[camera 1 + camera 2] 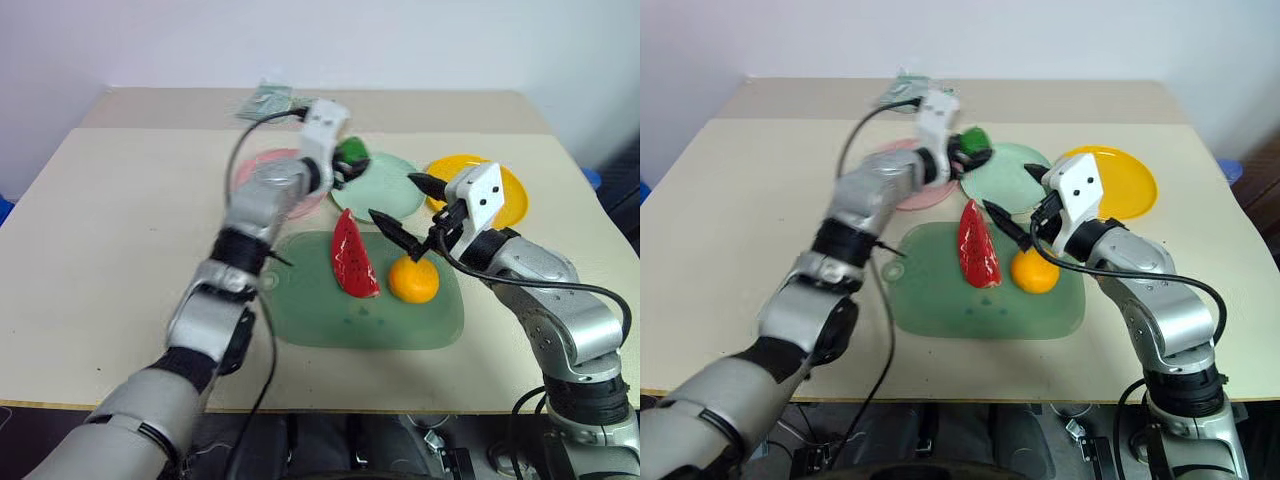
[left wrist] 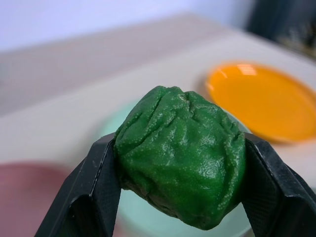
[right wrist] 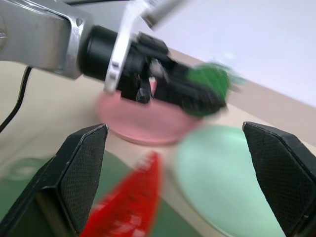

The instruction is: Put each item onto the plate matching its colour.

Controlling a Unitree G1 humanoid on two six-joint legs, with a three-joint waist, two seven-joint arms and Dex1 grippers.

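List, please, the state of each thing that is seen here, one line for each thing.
left gripper: shut on the green vegetable, held in the air near the mint green plate
right gripper: open, holds nothing
watermelon wedge: lies on the green mat
orange: sits on the green mat
pink plate: nothing seen on it
yellow-orange plate: bare

The left arm reaches up through the frame's centre, its claw [image 2: 180, 163] clamped on the knobbly green vegetable [image 2: 181, 153]. The right arm bends in from lower right, its claw [image 1: 408, 212] spread wide.
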